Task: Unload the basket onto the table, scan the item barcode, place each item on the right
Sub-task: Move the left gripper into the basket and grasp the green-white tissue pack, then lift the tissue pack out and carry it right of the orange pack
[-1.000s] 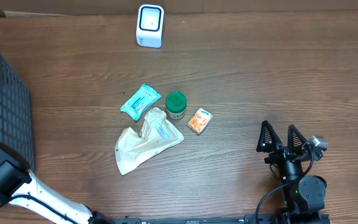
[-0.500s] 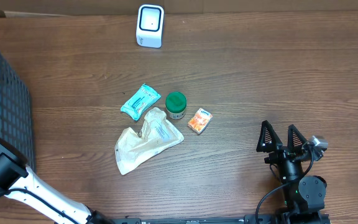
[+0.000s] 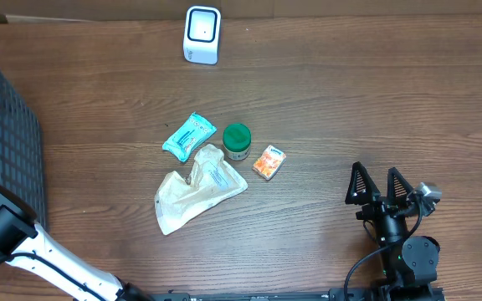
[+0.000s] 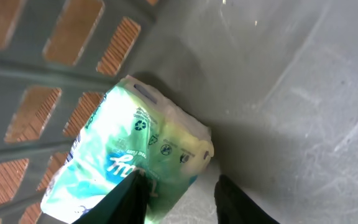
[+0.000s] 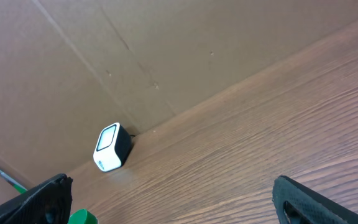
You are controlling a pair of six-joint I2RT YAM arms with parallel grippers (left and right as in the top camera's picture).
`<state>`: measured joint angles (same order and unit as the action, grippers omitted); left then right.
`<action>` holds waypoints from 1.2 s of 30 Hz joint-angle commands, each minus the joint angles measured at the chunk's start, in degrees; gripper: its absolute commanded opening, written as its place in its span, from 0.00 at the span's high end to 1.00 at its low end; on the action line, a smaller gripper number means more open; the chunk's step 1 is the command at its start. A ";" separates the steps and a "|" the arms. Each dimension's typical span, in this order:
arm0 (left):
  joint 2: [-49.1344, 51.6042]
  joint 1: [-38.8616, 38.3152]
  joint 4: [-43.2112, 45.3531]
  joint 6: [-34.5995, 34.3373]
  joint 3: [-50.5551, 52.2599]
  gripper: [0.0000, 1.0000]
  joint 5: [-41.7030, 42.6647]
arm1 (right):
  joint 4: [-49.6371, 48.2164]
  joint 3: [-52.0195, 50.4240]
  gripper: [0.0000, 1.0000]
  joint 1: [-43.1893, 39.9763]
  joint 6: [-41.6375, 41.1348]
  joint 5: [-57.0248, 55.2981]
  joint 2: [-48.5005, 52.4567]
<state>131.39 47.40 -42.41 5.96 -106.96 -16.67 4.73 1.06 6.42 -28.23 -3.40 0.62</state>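
Observation:
In the left wrist view a green and white packet [image 4: 135, 143] lies in the corner of the grey basket [image 4: 73, 62], against its slotted wall. My left gripper [image 4: 185, 199] straddles the packet's lower corner. Its jaws are half narrowed: one finger overlaps the packet, and grey floor shows between the packet and the other finger. The white barcode scanner [image 3: 202, 34] stands at the table's far edge and also shows as scanner [image 5: 112, 148]. My right gripper [image 3: 382, 186] rests wide open near the front right with nothing between its fingers.
The basket [image 3: 7, 134] fills the left edge, with my left arm [image 3: 7, 234] reaching into it. Mid-table lie a teal packet [image 3: 189, 135], a green-lidded jar [image 3: 237, 140], an orange packet [image 3: 269, 161] and a beige pouch [image 3: 195, 188]. A cardboard wall backs the table.
My left arm has shifted slightly at the basket. The right arm and the items on the table have not moved.

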 commanded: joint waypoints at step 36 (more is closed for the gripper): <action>-40.96 -5.73 -7.52 -9.88 -0.94 0.96 17.57 | -0.26 -0.59 0.00 -0.17 0.61 -0.17 -0.46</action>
<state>97.91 44.84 -49.30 -2.72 -107.59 -1.61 4.71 1.06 6.39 -28.21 -3.40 0.62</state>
